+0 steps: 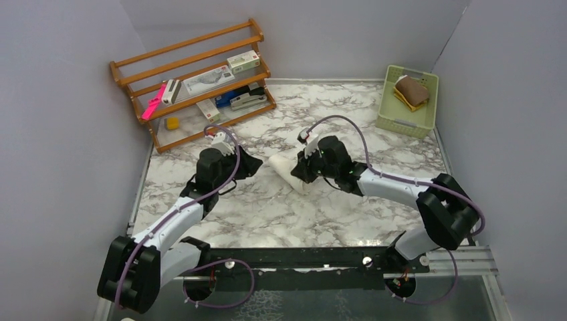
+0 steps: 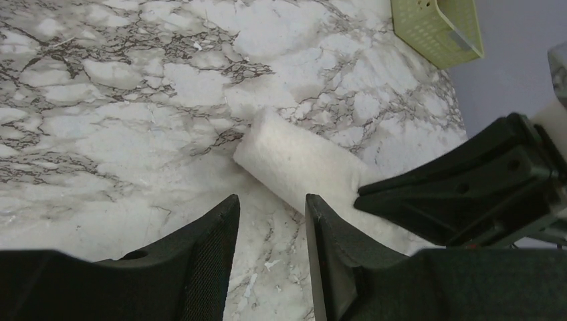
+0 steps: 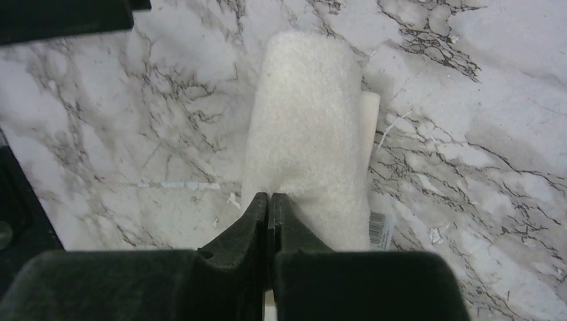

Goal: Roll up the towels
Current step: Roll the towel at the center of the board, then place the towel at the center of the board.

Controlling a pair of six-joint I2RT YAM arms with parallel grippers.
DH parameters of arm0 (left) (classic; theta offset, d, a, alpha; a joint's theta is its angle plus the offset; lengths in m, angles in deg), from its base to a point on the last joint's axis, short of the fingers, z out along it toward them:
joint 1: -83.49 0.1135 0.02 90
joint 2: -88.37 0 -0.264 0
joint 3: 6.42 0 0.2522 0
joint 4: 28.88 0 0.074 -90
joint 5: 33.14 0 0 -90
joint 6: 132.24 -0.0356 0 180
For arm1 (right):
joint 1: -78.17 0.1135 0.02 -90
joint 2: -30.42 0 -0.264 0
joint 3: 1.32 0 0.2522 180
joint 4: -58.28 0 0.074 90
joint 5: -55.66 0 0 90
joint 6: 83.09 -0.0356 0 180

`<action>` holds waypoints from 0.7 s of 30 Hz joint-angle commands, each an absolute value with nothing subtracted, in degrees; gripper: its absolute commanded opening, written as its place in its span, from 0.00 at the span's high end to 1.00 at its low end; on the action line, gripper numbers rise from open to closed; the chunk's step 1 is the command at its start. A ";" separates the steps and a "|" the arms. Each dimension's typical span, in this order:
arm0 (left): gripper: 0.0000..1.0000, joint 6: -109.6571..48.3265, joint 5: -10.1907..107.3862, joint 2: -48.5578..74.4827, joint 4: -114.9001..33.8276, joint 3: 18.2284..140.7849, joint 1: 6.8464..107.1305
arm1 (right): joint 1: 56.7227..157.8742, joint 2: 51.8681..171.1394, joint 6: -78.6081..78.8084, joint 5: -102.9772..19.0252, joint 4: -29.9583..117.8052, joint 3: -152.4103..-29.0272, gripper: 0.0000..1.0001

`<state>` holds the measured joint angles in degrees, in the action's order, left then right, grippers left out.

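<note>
A cream towel [image 1: 282, 166] lies rolled into a short cylinder on the marble table [image 1: 281, 214]. My right gripper [image 3: 268, 197] is shut at the roll's near end [image 3: 307, 134], and the cloth puckers at its tips. In the left wrist view the right gripper [image 2: 364, 194] rests on the roll's right end [image 2: 294, 160]. My left gripper [image 2: 273, 200] is open with only bare table between its fingers, just short of the roll's left end. From above, the left gripper [image 1: 253, 164] is close to the roll's left side. A mustard-yellow towel [image 1: 410, 91], brownish on top, lies folded in the green basket [image 1: 401, 124].
The pale green basket [image 2: 434, 30] stands at the far right corner. A wooden rack [image 1: 194, 80] with small boxes and a stapler fills the far left. A barcode label [image 3: 379, 227] sticks out from under the cream roll. Grey walls enclose the table.
</note>
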<state>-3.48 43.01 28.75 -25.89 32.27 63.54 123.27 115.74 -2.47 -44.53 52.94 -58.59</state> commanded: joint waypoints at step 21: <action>0.01 19.47 56.95 12.70 -6.96 24.80 48.36 | 115.03 131.15 -21.06 -74.65 54.38 -62.18 0.99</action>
<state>13.59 51.71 15.18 -13.38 25.07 49.23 115.16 130.65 -19.85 -71.94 52.62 -63.62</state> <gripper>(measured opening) 0.991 0.015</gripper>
